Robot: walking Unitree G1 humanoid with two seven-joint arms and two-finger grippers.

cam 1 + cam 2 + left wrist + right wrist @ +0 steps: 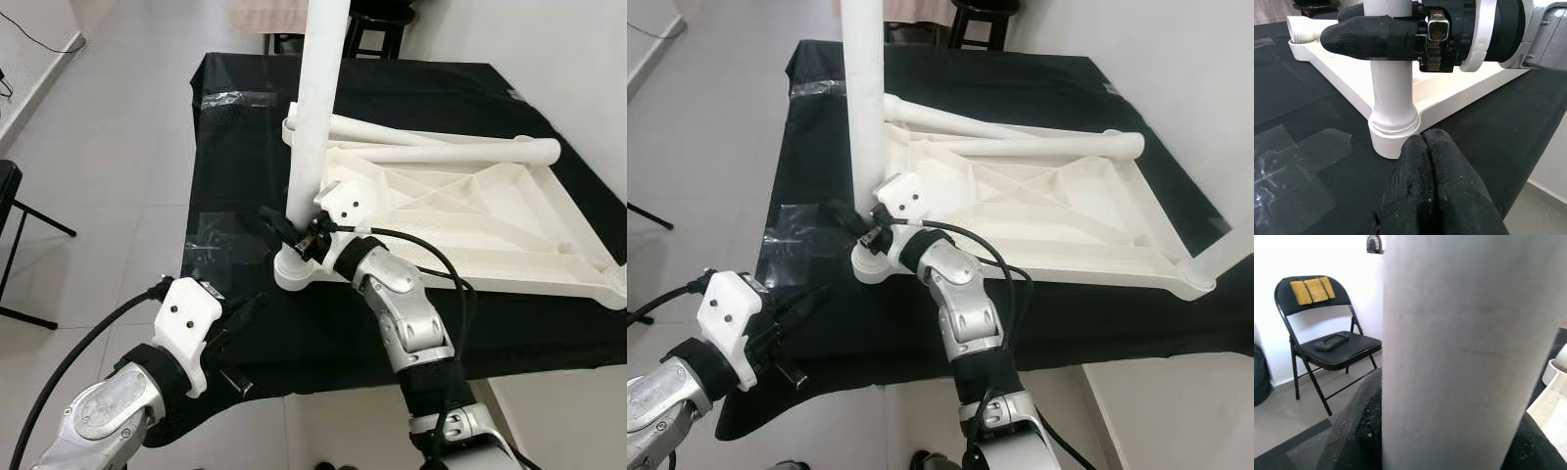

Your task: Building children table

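On black-covered work table (323, 333): one white plastic tabletop (460, 220) lying underside up, ribs showing. Three white legs visible: one upright leg (315, 117) seated in near-left corner socket (294, 269), two loose legs (441, 152) lying across the tabletop's far side. Fourth corner at right shows a white stub in right eye view (1225, 250), cut by the frame edge; can't tell what it is.

View differences: left wrist view gives the close look at the socket joint, upright leg's collar sitting in the corner boss, plus clear tape patches (1298, 166) on the cloth. Right wrist view adds one black folding chair (1327, 333) with a yellow pad on its backrest and a dark flat object on its seat, behind the leg. Head views show one dark stool (377, 29) beyond the table's far end.

Right gripper (289, 227): forearm angled up and left over the table's near edge, wrist bent, fingers (1366, 36) clamped around the upright leg just above the socket, one finger each side.

Left gripper (1435, 186): arm low at the table's near-left corner, pointing at the socket base, both fingertips pressed together, holding nothing, just short of the socket.
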